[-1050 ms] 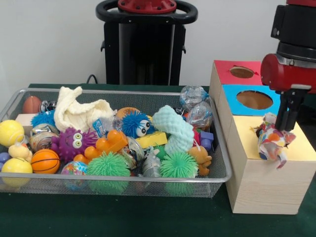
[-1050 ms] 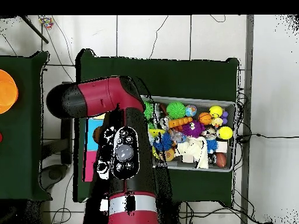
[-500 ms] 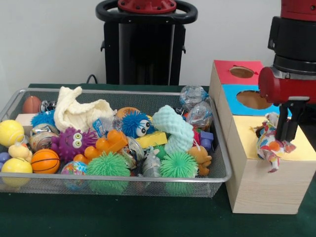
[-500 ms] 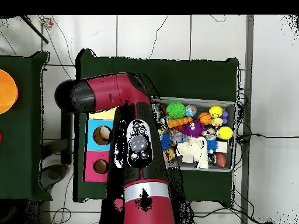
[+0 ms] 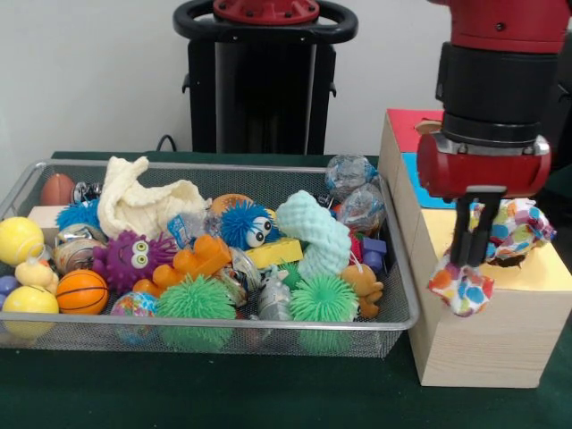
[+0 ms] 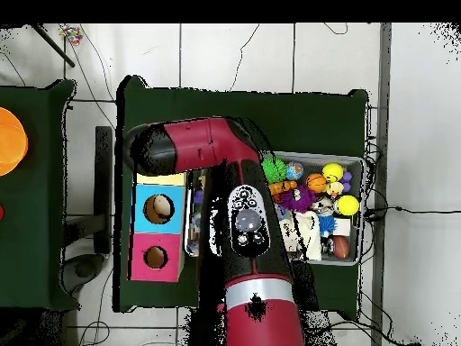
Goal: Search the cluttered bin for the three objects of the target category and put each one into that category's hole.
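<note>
Right now I see my gripper (image 5: pixel 472 261) clenched on a crumpled, polka-dotted cloth (image 5: pixel 500 243) drooping on both sides.

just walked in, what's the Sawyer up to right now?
The arm's end effector hangs over the yellow section of the wooden sorting box, shut on a polka-dot cloth that drapes down its near edge. The cloth is not in any hole yet. The blue hole and red hole show in the overhead view; the yellow section's hole is hidden. The wire bin beside it is packed with toys: balls, spiky creatures, a white cloth.
</note>
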### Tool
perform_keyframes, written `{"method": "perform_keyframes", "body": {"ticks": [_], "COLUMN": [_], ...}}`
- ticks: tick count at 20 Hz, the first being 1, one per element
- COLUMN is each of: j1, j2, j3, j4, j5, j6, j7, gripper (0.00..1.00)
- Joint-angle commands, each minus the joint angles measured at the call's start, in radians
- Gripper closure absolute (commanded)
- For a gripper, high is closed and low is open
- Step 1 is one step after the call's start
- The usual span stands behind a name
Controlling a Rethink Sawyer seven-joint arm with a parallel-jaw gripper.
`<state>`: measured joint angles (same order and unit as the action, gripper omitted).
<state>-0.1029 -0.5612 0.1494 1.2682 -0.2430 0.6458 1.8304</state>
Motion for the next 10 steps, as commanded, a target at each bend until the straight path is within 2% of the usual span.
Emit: {"method": "perform_keyframes", "body": {"ticks": [1,6,10], "j1": [-0.05,0.026,0.073], "j2": [-0.045,-0.108,-0.135], "j3": [0.03,-0.093,-0.132], "j4": [0.187,0.255,0.302], "j5": [-0.117,-0.199,-0.225], "j6": [-0.099,-0.078,-0.116], "j7": [-0.105,-0.014,0.058], "gripper": [1.0,1.0,1.0]}}
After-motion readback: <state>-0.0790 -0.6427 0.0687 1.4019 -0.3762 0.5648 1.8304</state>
